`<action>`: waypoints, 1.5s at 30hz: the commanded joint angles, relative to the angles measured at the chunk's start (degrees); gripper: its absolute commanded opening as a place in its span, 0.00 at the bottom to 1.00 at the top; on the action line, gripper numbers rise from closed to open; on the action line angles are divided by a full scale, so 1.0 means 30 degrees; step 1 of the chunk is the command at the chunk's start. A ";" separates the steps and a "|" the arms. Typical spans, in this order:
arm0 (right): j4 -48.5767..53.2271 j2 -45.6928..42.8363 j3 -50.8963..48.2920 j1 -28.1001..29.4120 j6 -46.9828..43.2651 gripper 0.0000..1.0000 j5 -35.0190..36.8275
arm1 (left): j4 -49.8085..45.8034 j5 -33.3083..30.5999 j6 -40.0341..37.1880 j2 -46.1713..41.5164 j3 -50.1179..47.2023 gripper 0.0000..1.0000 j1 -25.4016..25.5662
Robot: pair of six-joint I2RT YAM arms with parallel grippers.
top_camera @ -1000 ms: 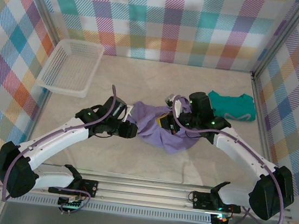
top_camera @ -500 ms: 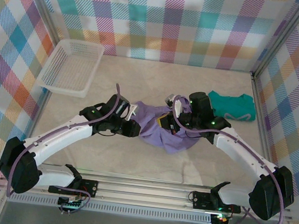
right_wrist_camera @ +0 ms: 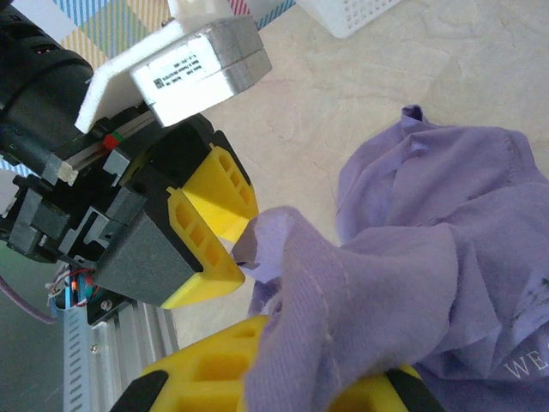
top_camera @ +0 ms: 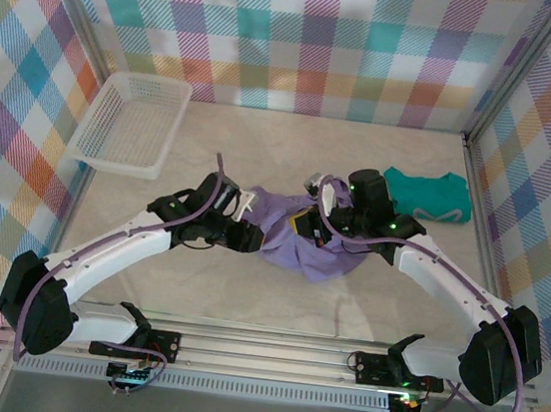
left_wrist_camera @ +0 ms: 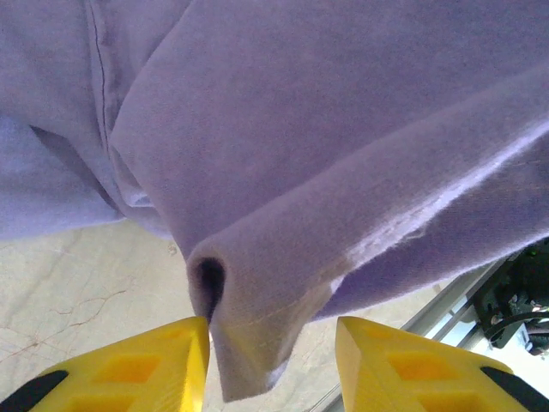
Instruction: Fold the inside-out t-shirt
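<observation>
2 grippers meet over a bunched purple t-shirt (top_camera: 296,247) in the middle of the table (top_camera: 195,292).

A white basket (top_camera: 114,126) sits at the far left, well apart from the shirt. The left gripper (left_wrist_camera: 273,343) is at the shirt's left edge with its jaws partly open. A hanging fold of purple cloth sits between its yellow fingers (left_wrist_camera: 154,365), touching 1 finger and clear of the other, so it is not pinched. The t-shirt lies crumpled mid-table, seams outward, with part of it lifted off the surface. The right gripper (right_wrist_camera: 296,378) is closed tight on a bunch of the cloth, holding that end up beside the left gripper's fingertips. A folded teal garment (top_camera: 422,196) lies at the far right, near the right arm.
</observation>
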State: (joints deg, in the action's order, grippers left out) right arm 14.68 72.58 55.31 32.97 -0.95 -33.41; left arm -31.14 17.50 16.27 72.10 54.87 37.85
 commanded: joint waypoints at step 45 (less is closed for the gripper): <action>0.5031 0.0183 0.3494 -0.0130 0.0196 0.00 0.4139 | -0.5300 -0.3036 -0.1450 -0.2275 0.0848 0.14 0.0570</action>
State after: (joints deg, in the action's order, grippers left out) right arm 26.48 72.60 62.35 32.97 -3.11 -22.92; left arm -45.12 7.46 13.37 64.66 56.31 39.35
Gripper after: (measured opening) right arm 0.066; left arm 0.127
